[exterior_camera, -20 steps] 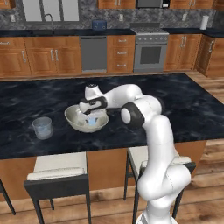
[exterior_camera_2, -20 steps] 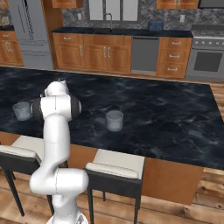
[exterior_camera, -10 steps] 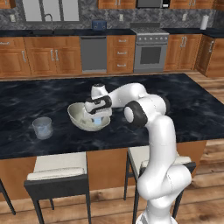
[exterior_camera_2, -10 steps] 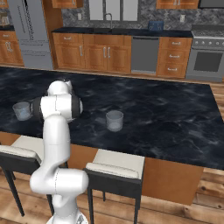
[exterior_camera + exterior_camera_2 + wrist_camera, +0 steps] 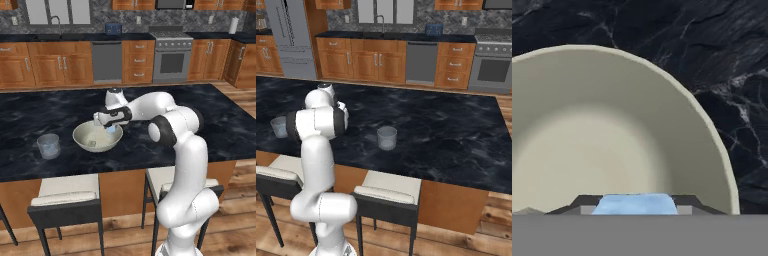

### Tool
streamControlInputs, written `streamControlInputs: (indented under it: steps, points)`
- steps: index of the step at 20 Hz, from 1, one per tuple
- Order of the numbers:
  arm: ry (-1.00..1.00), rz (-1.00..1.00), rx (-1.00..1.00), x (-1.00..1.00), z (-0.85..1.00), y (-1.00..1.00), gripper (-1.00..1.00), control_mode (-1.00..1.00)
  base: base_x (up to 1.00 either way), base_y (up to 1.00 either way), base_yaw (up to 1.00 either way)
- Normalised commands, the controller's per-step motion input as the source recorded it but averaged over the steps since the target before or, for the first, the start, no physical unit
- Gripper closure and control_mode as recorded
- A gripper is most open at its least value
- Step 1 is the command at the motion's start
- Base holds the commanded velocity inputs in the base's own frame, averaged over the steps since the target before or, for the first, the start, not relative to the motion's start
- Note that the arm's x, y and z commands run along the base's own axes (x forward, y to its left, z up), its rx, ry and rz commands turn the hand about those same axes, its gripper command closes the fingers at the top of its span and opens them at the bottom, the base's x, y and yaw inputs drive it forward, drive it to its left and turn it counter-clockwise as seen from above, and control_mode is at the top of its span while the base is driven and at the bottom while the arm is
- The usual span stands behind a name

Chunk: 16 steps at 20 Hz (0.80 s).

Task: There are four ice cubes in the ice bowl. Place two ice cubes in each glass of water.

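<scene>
Gripper (image 5: 111,128) jaws clamped on an ice cube (image 5: 635,204), above the ice bowl's (image 5: 80,138) rim

Black marble island (image 5: 45,107), wood cabinets (image 5: 30,70), steel oven (image 5: 172,62), stools (image 5: 65,195), plank floor (image 5: 240,200)

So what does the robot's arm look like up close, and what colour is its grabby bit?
The arm is smooth, rounded and glossy white, with dark grey bands at its joints. Its gripper has a white hand and two small dark fingers. No cables show.
</scene>
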Motion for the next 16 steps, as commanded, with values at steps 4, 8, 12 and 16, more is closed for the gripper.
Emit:
streamControlInputs:
  steps: [4, 8, 12, 16]
  points:
    - [-0.12, -0.12, 0.04, -0.33, 0.94, -0.07, 1.00, -1.00, 0.00, 0.00, 0.00]
    - [0.00, -0.22, 0.00, -0.39, 0.53, -0.37, 1.00, -1.00, 0.00, 0.00, 0.00]
    - [0.10, -0.40, 0.00, -0.38, 0.33, -0.63, 1.00, -1.00, 0.00, 0.00, 0.00]
    - [0.12, -0.36, 0.00, -0.29, 0.27, -0.86, 1.00, -1.00, 0.00, 0.00, 0.00]
